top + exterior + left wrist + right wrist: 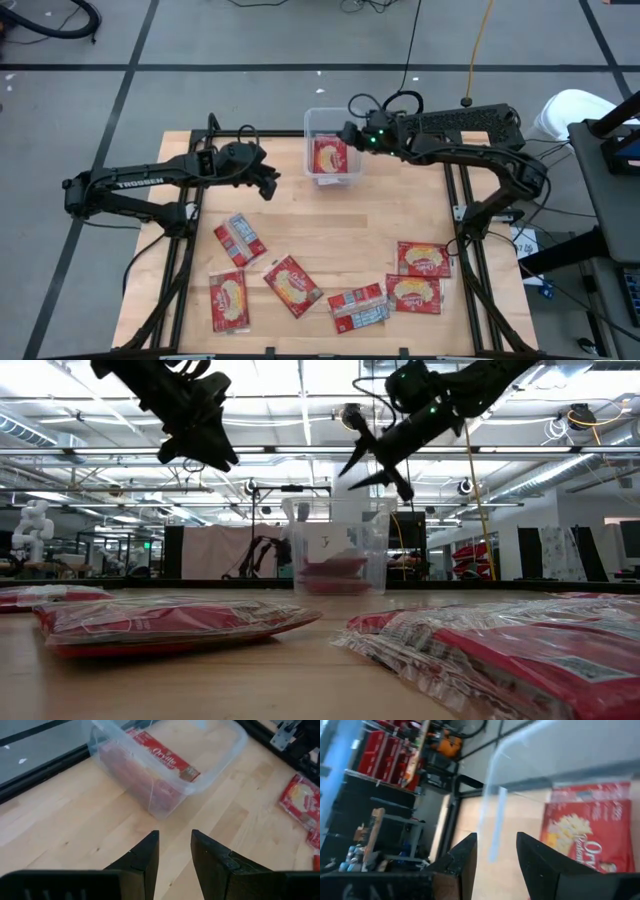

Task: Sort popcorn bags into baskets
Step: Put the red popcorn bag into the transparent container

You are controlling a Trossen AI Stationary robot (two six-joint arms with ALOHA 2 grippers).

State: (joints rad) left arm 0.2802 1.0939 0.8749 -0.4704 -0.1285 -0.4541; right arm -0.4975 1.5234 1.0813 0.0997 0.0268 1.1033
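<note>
Popcorn bag (329, 156) sits in tub (352, 170) at table's far edge; right gripper (349, 132) above, fingers apart, empty; left gripper (268, 183) beside, fingers slightly apart; lift straight up, dodge rim

counter (400, 215): we see pale, smooth matt wood
basket (331, 122): clear, glossy plastic
popcorn bags (293, 284): shiny, crinkled film wrapping

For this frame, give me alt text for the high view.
A clear tub at the table's far edge holds a popcorn bag, the right gripper open beside it. The left gripper hovers nearby, empty; six bags lie along the near side.
</note>
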